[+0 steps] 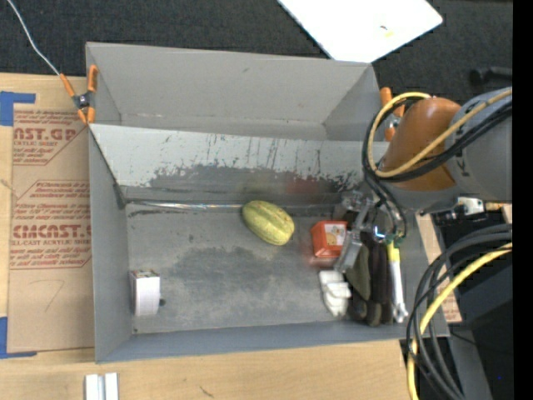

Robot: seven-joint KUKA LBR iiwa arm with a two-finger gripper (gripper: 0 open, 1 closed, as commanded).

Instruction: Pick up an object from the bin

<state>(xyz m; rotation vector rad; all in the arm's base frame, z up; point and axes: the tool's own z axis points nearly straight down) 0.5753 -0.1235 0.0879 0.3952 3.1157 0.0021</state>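
Note:
My gripper (365,225) is low at the right end of the bin, just below the orange wrist cover. An orange box (327,239) lies right beside it on its left, touching or nearly so. A small white lumpy piece (335,293) sits in front of the box, near the bin's front wall. A dark, long bundle (371,288) with a thin white stick (396,283) along it lies under and in front of the gripper, against the right wall. A yellow-green ribbed gourd (268,222) rests left of the box, mid-bin.
A white roll (146,294) stands in the front left corner. The grey floor between it and the gourd is bare. The arm and its yellow cables crowd the right rim.

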